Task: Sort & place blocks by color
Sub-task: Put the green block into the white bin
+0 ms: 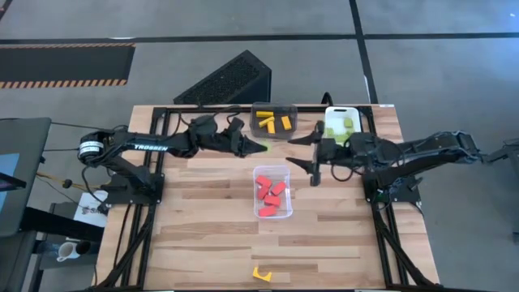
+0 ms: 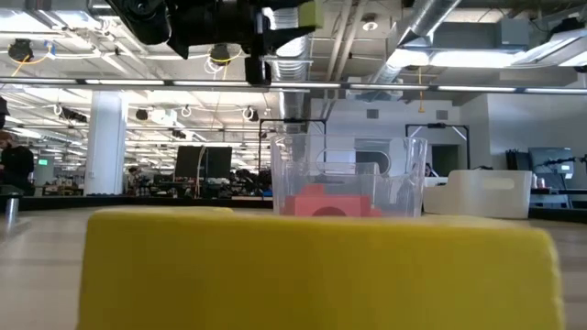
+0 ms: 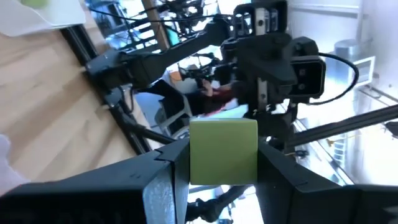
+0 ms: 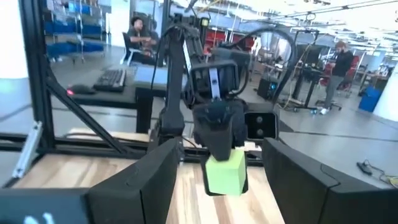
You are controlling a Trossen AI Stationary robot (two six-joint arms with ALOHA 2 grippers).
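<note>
Above the table's middle, between the two arms: left gripper point(image 1: 261, 147) clamped on a light green cube point(image 1: 263, 147), held well off the wood and aimed toward the right arm. Cube point(image 3: 222, 151) pinched square between both fingers, faces flush to the pads; probably why it sits level and untilted.

Right gripper point(image 1: 302, 151) just beside it, fingers spread wide, empty, cube not yet between them. Looks set up for a hand-over; white bin point(image 1: 341, 122) with the green pieces lies on the right arm's side, so passing across would spare the left arm the reach. Judgement only.

Sorting largely done, by the look:
- yellow blocks point(image 1: 272, 122) in the dark bin point(image 1: 274, 109) at the far edge
- red blocks point(image 1: 272, 194) in the clear bin point(image 1: 272, 212), centre of table
- green pieces in the white bin, beside the dark one

One yellow wedge point(image 1: 260, 274) loose at the near edge, well apart from every bin, right up against the low camera. Still to be collected.

Next: close right fingers on the cube before left lets go, else a drop.
</note>
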